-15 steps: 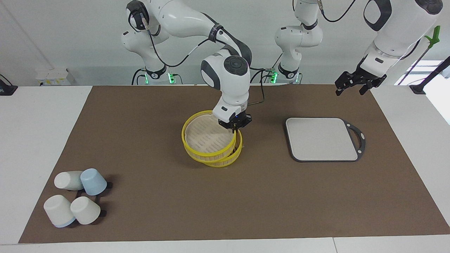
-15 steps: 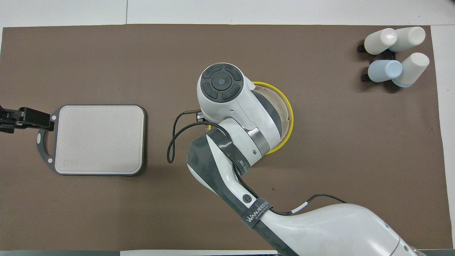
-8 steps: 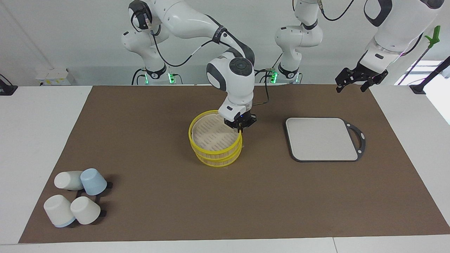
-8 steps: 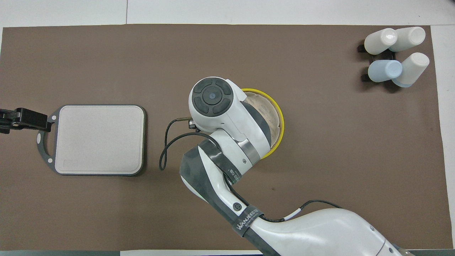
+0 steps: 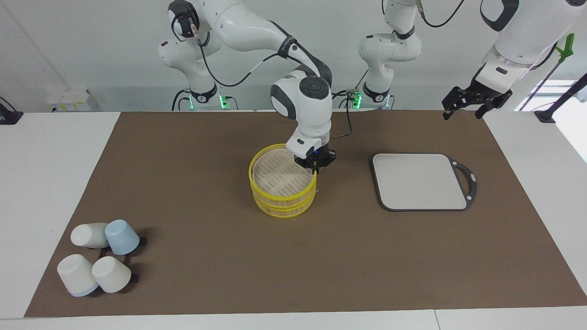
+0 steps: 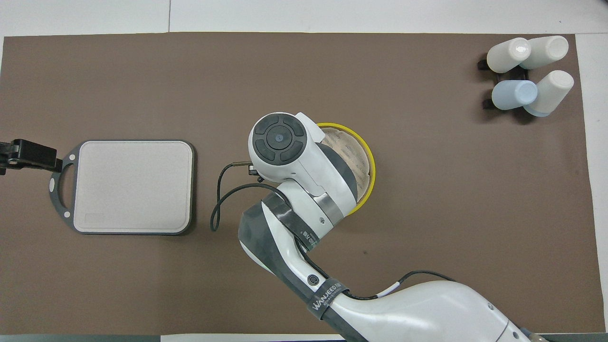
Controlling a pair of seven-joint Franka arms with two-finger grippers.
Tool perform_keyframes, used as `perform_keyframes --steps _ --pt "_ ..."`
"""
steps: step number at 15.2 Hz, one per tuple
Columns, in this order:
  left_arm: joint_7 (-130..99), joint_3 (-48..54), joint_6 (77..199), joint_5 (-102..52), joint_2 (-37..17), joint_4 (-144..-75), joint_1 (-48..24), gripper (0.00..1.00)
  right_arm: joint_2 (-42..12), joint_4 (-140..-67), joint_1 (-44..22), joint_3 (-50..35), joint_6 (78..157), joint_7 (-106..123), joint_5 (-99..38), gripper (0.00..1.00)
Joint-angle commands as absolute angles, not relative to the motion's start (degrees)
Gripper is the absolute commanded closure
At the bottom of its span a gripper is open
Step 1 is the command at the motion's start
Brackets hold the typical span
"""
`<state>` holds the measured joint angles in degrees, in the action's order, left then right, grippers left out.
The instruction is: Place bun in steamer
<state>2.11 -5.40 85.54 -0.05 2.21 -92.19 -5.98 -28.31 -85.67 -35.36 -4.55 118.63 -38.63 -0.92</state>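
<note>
right claw (image 5: 314,167) clamped on the steamer (image 5: 282,183) top rim, on the edge toward the left arm's end. steamer sits mid table (image 5: 206,256), tiers stacked. no bun visible. left claw (image 5: 464,108) up over the table edge near the grey board (image 5: 419,181), fingers apart, waiting.

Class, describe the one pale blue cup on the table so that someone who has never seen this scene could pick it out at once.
Start at the brown mat that covers the table, and go to its corner at the right arm's end, farthest from the robots. Four upturned cups cluster there on a black rack. The blue cup is the only one coloured blue all over; its neighbours are white, one with a blue rim.
</note>
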Motion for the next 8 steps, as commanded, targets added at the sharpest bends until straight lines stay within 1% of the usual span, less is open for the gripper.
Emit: perform_keyframes --steps 1,2,4,5,6,7,8 --pt "2.8 -6.9 83.8 1.1 0.9 -90.2 -8.2 0.00 -26.1 -90.9 -34.9 -4.7 125.3 -38.9 -1.7 1.00" --pt "2.8 -7.9 83.8 1.1 0.8 -90.2 -9.0 0.00 -26.0 -91.7 -34.9 -4.7 126.6 -38.9 -1.7 1.00" --pt "2.8 -8.5 83.7 1.1 0.8 -90.1 -9.4 0.00 -25.9 -91.7 -34.9 -4.7 126.5 -38.9 -1.7 1.00" --pt "2.8 -8.4 83.7 1.1 0.9 -90.1 -9.1 0.00 -25.8 -91.7 -35.0 -4.7 126.4 -39.0 -1.7 0.79" --pt "2.8 -8.3 83.7 1.1 0.9 -90.1 -9.1 0.00 -25.8 -91.7 -35.0 -4.7 126.2 -39.0 -1.6 0.65" --pt "2.8 -8.1 83.7 1.1 1.1 -90.1 -9.1 0.00 -25.8 -91.7 -34.9 -4.7 126.1 -39.0 -1.7 0.57" --pt "2.8 -8.3 83.7 1.1 1.2 -90.1 -9.1 0.00 -25.8 -91.7 -35.0 -4.8 126.1 -39.1 -1.6 0.30"
